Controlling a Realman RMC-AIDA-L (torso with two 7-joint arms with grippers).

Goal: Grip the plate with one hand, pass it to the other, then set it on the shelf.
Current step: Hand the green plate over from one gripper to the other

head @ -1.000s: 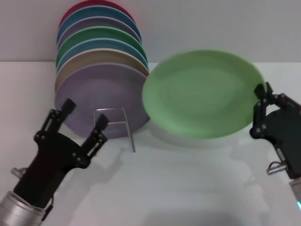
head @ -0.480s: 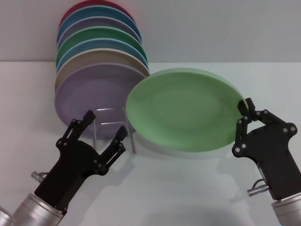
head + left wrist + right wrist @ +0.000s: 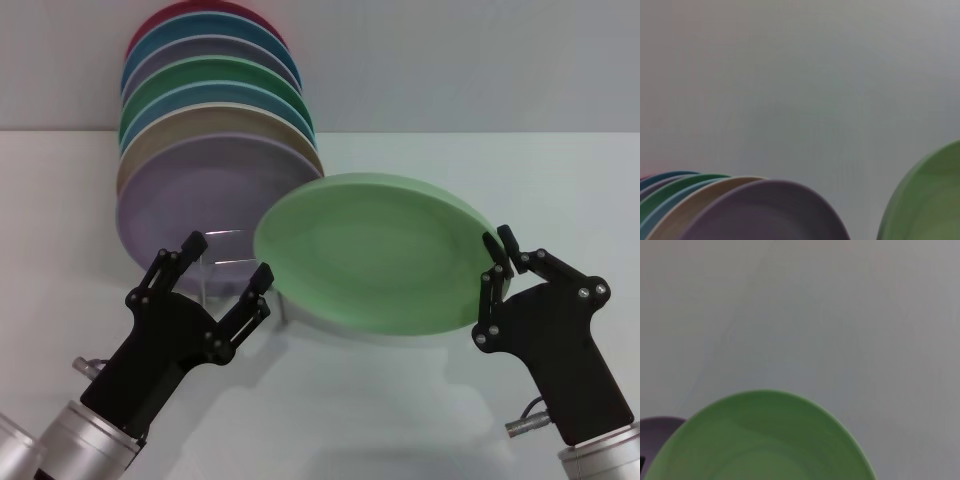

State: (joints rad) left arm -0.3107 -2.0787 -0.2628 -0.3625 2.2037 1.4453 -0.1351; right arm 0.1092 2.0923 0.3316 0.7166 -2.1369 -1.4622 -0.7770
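**Plate held over the worktop by the right tool**

The plate [image 3: 372, 255] is off the worktop [image 3: 400, 400], tilted with its face toward the head camera. Its right edge is pinched between the fingers [image 3: 497, 268] of the right tool [image 3: 499, 262], which stands at the lower right of the head view. The plate's left edge lies in front of the rack [image 3: 240, 262] and overlaps the lower right of the plate stack behind it.

The left tool [image 3: 228, 262] stands at the lower left of the head view, just beside the plate's left edge. Its fingers are spread, with nothing between them, and their tips lie in front of the rack and the lavender plate [image 3: 200, 195]. It is not touching the plate.

The rack stands on the worktop in front of the lavender plate; only parts of its wire frame show between the left tool and the plate.

The stacked plates [image 3: 215, 95] lean upright in a row behind the rack, with the lavender plate at the front.

In the left wrist view, the lavender plate [image 3: 770, 212] and the plate's rim [image 3: 930, 200] show. In the right wrist view, the plate [image 3: 760, 440] fills the near field.
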